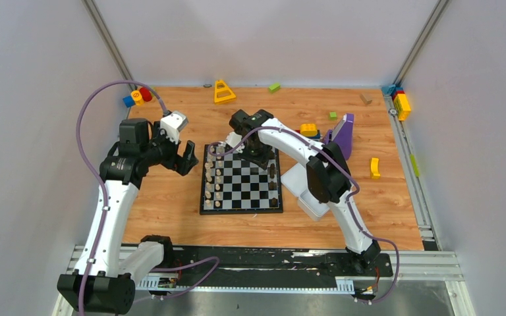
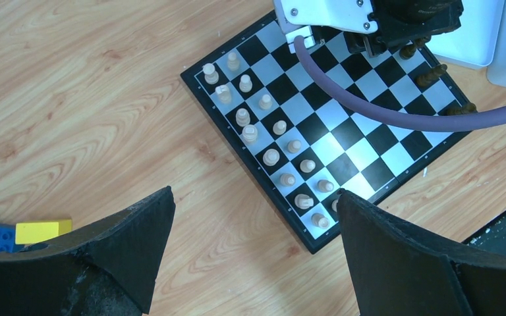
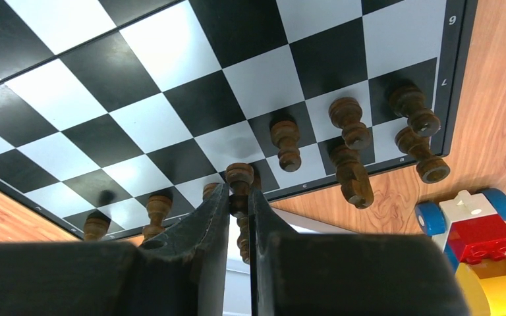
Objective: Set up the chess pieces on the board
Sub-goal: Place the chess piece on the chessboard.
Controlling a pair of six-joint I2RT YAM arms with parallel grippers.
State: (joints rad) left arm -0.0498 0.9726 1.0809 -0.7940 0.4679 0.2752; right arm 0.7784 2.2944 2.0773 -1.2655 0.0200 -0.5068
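Observation:
The board (image 1: 244,185) lies flat mid-table. Pale cream chess pieces (image 1: 213,184) fill its two left columns, and dark brown ones (image 1: 275,181) stand along its right edge. My right gripper (image 1: 261,158) is over the board's far right part. In the right wrist view this right gripper (image 3: 239,191) is shut on a dark brown piece (image 3: 239,176), among other dark pieces (image 3: 346,118). Whether the held piece touches the board (image 3: 171,99) I cannot tell. My left gripper (image 2: 255,192) hangs open and empty over bare wood beside the pale pieces (image 2: 271,157), left of the board (image 2: 342,131).
A white tray (image 1: 303,191) sits against the board's right side, a purple object (image 1: 342,135) behind it. Toy blocks lie around: a back-left cluster (image 1: 137,97), a yellow triangular frame, a green block (image 1: 274,87), a yellow block (image 1: 375,168), a right-corner stack (image 1: 400,102).

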